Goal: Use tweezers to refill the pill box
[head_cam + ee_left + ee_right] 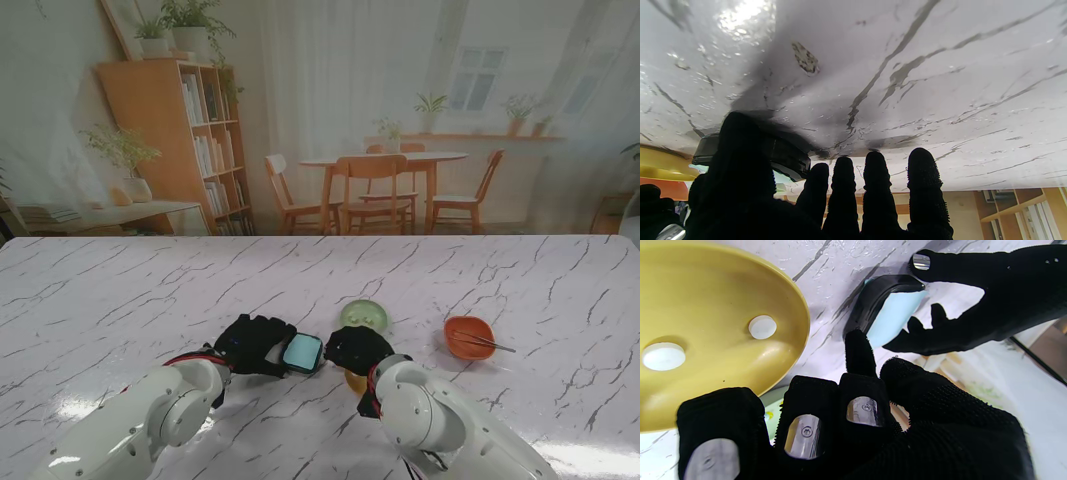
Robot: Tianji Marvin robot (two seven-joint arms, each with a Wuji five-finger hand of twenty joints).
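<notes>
Opening the small black pill box with the pale teal lid, by the look of it: held near the middle of the white marble-patterned table, between the two black-gloved hands. Left hand clasped around the box, thumb on one edge, other fingers stretched out flat. Right hand just beside the box, one fingertip raised against the lid edge, remaining fingers curled in, holding nothing. Palms down, both forearms low over the table.

Next, probably: lid pried up, then over to the thin metal tweezers lying across the small orange bowl, well apart to the right. Shallow yellow dish with two white round pills just beside the right hand; small green dish farther from me.
</notes>
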